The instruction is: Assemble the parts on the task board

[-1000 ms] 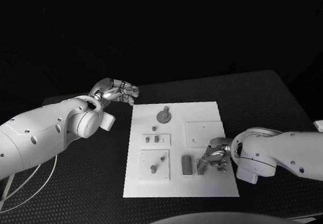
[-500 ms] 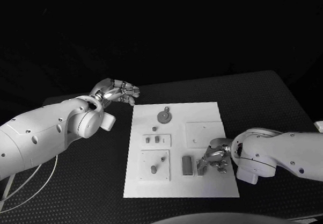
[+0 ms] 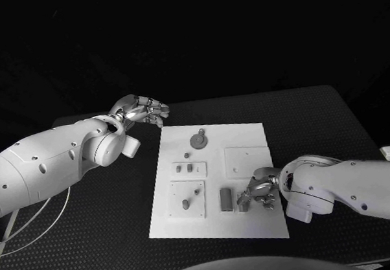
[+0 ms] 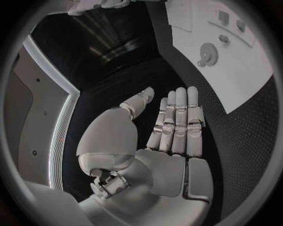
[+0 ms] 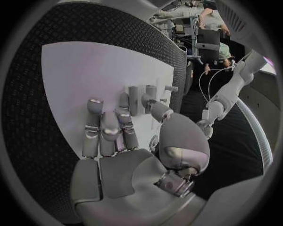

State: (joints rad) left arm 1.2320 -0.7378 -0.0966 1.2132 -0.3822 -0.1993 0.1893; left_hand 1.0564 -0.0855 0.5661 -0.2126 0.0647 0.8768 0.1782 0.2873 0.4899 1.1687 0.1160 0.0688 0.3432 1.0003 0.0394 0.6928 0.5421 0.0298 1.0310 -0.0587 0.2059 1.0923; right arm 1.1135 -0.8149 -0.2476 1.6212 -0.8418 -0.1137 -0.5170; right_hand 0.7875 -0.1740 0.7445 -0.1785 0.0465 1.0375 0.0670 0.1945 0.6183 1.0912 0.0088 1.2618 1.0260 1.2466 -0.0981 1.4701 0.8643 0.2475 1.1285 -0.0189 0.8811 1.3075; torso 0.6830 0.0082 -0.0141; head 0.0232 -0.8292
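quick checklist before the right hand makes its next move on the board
1. Right hand over the board's near right part: ok.
2. Right hand holding a part: cannot tell; its fingers lie over the board, thumb by upright grey pieces.
3. Left hand off the board, at its far left corner: ok.
4. Left hand empty, fingers straight: ok.
5. Gear on the board's far end, clear of both hands: ok.
6. Dark block beside right hand, untouched: ok.
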